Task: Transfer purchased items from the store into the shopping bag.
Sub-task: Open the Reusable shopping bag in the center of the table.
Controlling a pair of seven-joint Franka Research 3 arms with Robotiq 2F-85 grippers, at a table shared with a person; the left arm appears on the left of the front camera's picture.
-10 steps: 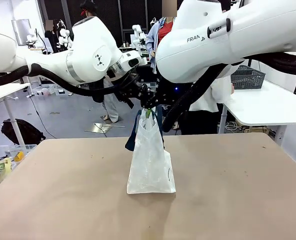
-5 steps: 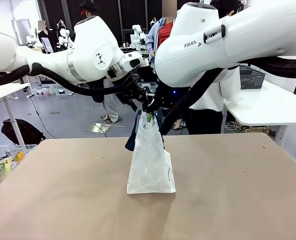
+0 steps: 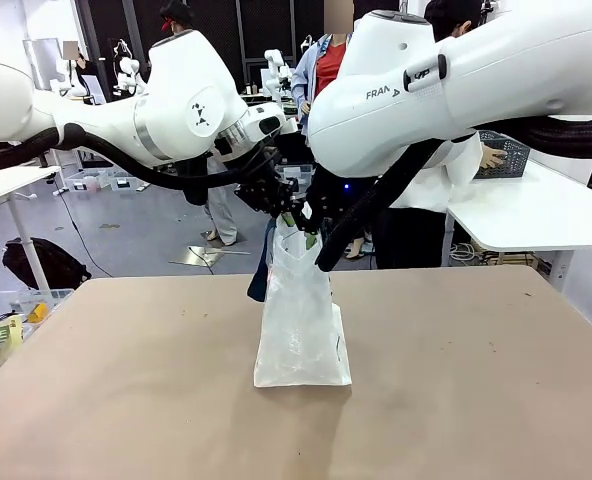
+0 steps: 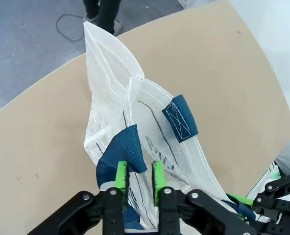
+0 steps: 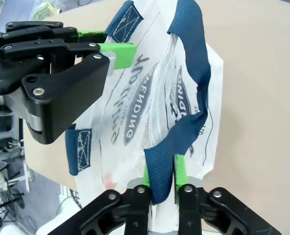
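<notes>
We see the shopping bag (image 3: 301, 330) standing upright near the middle of the tan bench (image 3: 126, 400), its translucent white film printed with dark blue lettering. Both arms meet just above its mouth. In the left wrist view, the left end effector (image 4: 139, 171) has its green pads (image 4: 121, 174) drawn close together. The bag's upper film and part of a dark blue strap (image 4: 123, 149) are pinched between them, so we read it as gripping the bag at its rim. A stitched strap end (image 4: 180, 117) lies flat against the film a little farther up. In the right wrist view, the right end effector (image 5: 162, 169) is clamped on the other strap handle (image 5: 191, 98), which loops up from between its pads and over the bag's open top. The left arm's fingers show beside the far edge of that opening. The two end effectors sit near each other on opposite sides of the mouth without touching. On a second, white bench (image 3: 536, 215) at the far right stands the dark grey lattice basket (image 3: 506, 158), with a person's hand (image 3: 491, 156) at its rim. We cannot tell what the basket holds.
</notes>
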